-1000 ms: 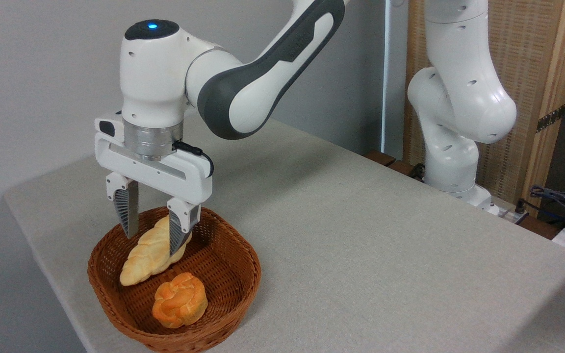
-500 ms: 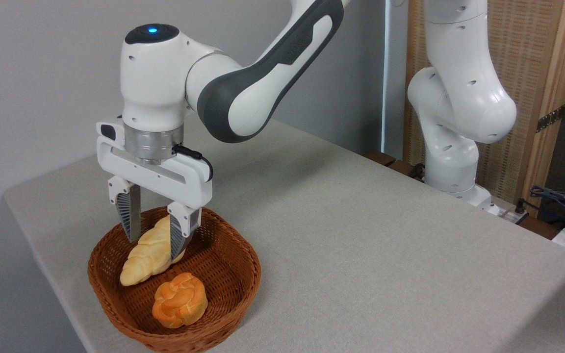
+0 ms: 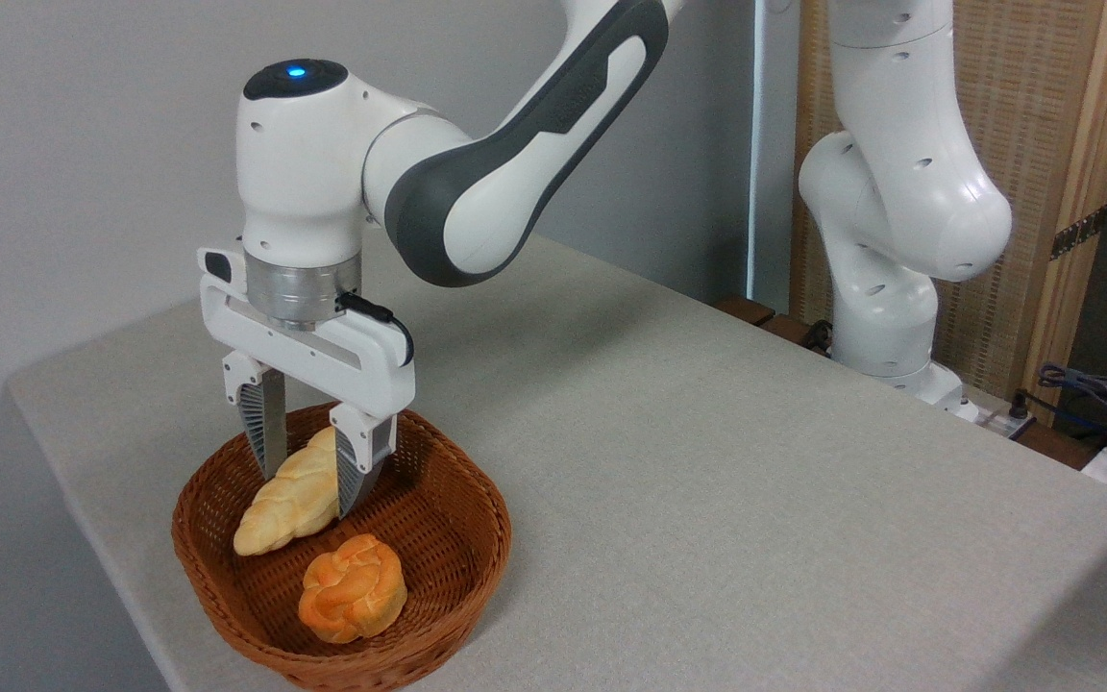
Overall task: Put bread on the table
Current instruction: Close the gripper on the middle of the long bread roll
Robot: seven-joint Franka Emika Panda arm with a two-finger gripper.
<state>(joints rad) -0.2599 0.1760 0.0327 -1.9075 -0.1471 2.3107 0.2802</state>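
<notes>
The bread (image 3: 270, 519), a long pale golden twisted loaf, lies slanted in the back left of a brown wicker basket (image 3: 457, 567) on the grey-beige table (image 3: 707, 461). My gripper (image 3: 308, 495) points straight down into the basket and stands open, one finger on each side of the loaf's upper half. The right finger (image 3: 354, 471) covers part of the loaf; its far tip shows just behind the fingers. Whether the pads touch the bread is not clear.
A small round orange knotted bun (image 3: 353, 587) sits in the basket's front, just below the loaf. The basket stands near the table's left front edge. The arm's white base (image 3: 885, 317) rises at the table's far right side, with cables (image 3: 1101, 394) beside it.
The gripper has come down lower into the basket, so its fingers now reach further down along the loaf. The loaf and the bun lie where they were.
</notes>
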